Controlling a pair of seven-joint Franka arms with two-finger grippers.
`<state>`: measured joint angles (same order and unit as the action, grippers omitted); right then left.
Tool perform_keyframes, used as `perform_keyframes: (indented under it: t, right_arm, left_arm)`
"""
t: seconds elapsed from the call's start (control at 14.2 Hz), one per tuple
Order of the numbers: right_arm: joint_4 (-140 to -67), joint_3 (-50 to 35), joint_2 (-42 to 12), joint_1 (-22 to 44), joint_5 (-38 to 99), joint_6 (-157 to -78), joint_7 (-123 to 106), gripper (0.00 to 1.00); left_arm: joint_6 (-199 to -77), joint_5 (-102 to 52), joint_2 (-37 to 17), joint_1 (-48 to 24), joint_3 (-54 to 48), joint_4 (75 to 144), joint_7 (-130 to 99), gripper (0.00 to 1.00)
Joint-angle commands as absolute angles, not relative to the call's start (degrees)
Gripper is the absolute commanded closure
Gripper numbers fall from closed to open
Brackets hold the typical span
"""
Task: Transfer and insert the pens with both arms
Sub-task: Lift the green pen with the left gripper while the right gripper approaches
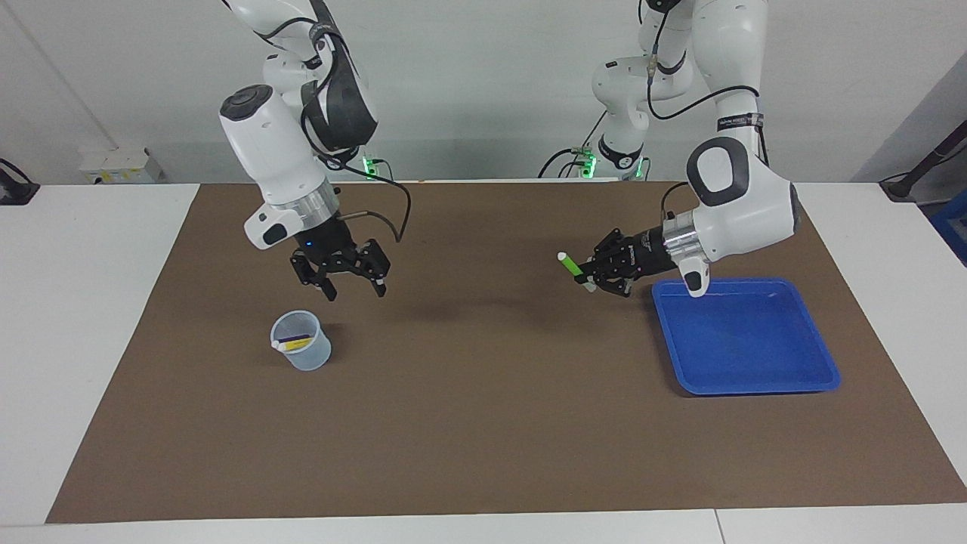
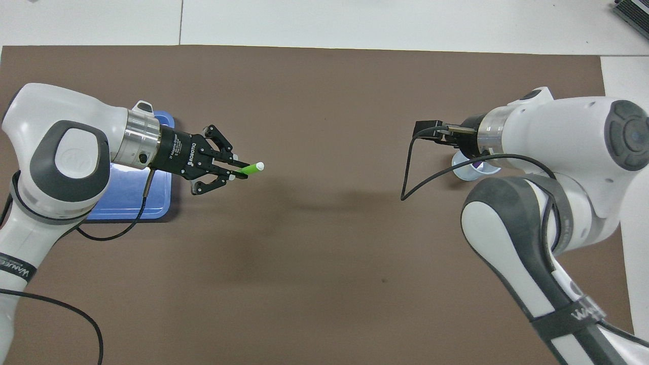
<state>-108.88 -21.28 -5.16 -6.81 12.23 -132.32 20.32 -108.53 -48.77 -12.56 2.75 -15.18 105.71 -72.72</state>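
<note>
Left gripper (image 1: 585, 273) clenched on slim green pen (image 1: 570, 264); right gripper (image 1: 353, 285) released over brown mat (image 1: 483, 423).

colours on the table, both views

brown mat (image 1: 483, 423) on a white table (image 1: 91, 302). blue tray (image 1: 755, 378). pale translucent bluish cup (image 1: 302, 355) with a yellow pen (image 1: 296, 344) and a purple pen (image 1: 298, 337) inside. green pen (image 1: 570, 265), whitish tip. arms white with dark grey joints, silver wrist rings; left gripper (image 1: 597, 279) and right gripper (image 1: 355, 287) black.
</note>
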Motion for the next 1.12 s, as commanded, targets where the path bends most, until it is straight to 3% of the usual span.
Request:
perform_keyframes:
  t: [0.0, 0.42, 0.84, 1.05]
  right_arm:
    - [-108.81, -21.45, -5.71, -5.02, 17.12, -135.52, 28.01, 0.0]
    - [-103.28, -21.62, -8.26, -1.59, 23.47, -139.56, 44.62, 0.0]
    - [-102.66, -21.62, -9.31, 3.25, 23.47, -144.49, 54.14, 0.0]
    - [-102.74, -21.45, -9.4, 5.62, 22.76, -144.58, 53.97, 0.07]
  left_arm:
    - [-111.18, -52.71, -11.43, 0.45, -14.68, 106.61, -75.41, 1.0]
    - [-114.43, -56.86, -11.42, -2.81, -14.77, 107.05, -77.07, 1.0]
    - [-119.79, -60.11, -11.43, -6.06, -14.85, 106.96, -78.66, 1.0]
    - [-120.32, -60.12, -11.43, -6.42, -15.12, 106.96, -78.75, 1.0]
